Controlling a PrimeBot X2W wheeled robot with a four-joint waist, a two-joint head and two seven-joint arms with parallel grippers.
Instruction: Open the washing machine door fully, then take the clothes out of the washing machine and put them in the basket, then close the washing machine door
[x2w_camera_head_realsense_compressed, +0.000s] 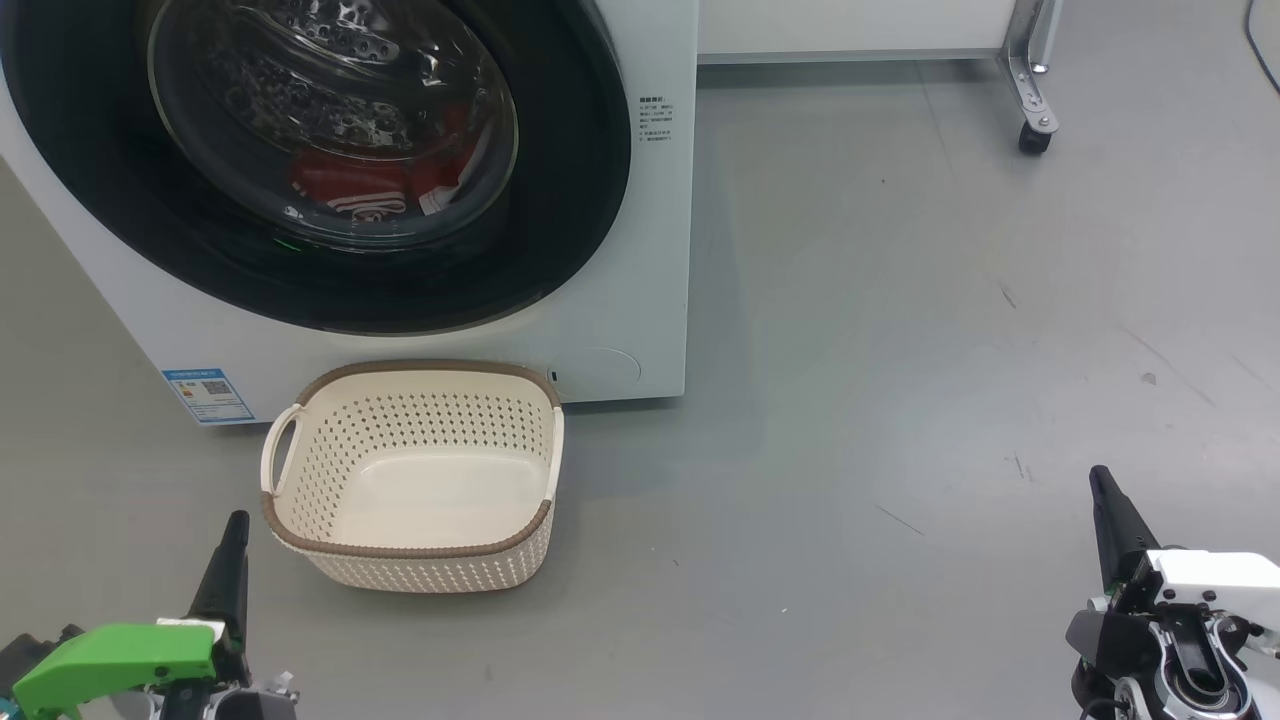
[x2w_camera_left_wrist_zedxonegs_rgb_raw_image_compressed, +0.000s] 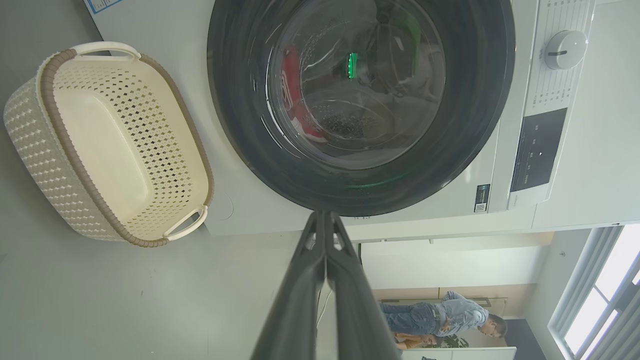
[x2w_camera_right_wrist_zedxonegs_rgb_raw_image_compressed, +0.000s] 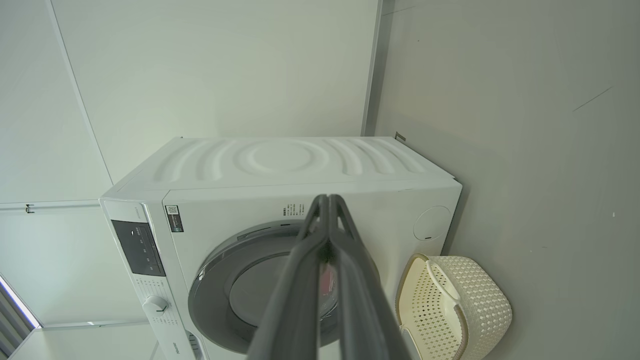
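1. Fingers first: left fingers (x2w_camera_head_realsense_compressed: 233, 560) pressed together, low at near left; right fingers (x2w_camera_head_realsense_compressed: 1112, 520) likewise pressed together, near right, well apart from the left.
2. Basket (x2w_camera_head_realsense_compressed: 440, 572) stood upright on the grey floor (x2w_camera_head_realsense_compressed: 900, 350), just beyond the left fingers and close against the machine's lower front.
3. Washing machine door (x2w_camera_head_realsense_compressed: 580, 180) sat shut on the white washing machine (x2w_camera_head_realsense_compressed: 645, 260).
4. Clothes (x2w_camera_head_realsense_compressed: 350, 190), red with white stripes, lay low in the drum behind the door glass.
5. Castor (x2w_camera_head_realsense_compressed: 1035, 135) stood at far right.

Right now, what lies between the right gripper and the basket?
Only bare grey floor with a few faint scuffs. In the head view, nothing stands between the right gripper and the basket.
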